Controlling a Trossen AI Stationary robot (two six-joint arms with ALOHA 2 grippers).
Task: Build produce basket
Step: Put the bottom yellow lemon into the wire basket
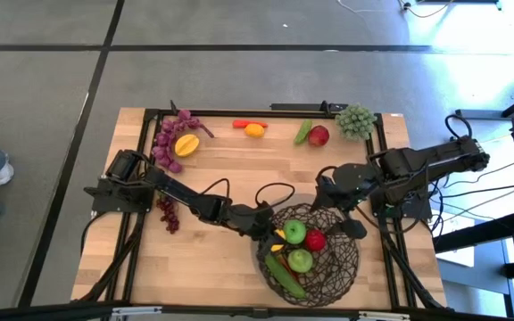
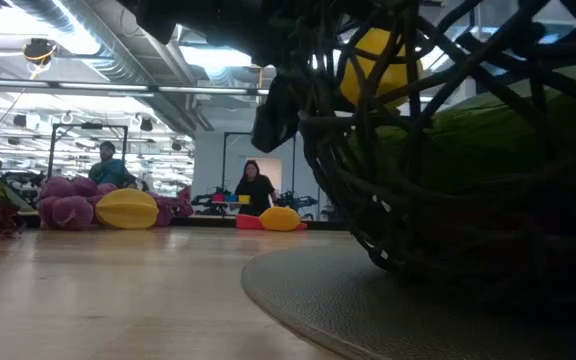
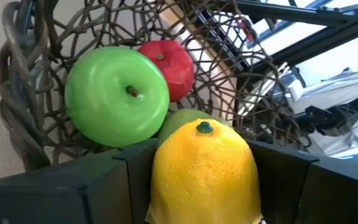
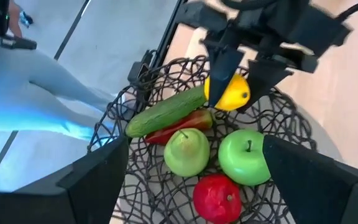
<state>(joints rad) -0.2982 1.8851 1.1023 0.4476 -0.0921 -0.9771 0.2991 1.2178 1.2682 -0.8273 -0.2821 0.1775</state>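
High view: my left gripper (image 1: 273,230) reached over the basket (image 1: 342,272) rim at 9 o'clock, clamped on a lemon (image 1: 278,234) mostly hidden by the fingers. My right gripper (image 1: 353,223) hung spread and empty at the 1 o'clock rim.

Low view: basket mesh crossed part of the lemon.

Left wrist view: lemon cut off below; green apple (image 3: 117,96), red apple (image 3: 169,60) behind.

Right wrist view: cucumber (image 4: 165,111) overlay a red item I couldn't identify.
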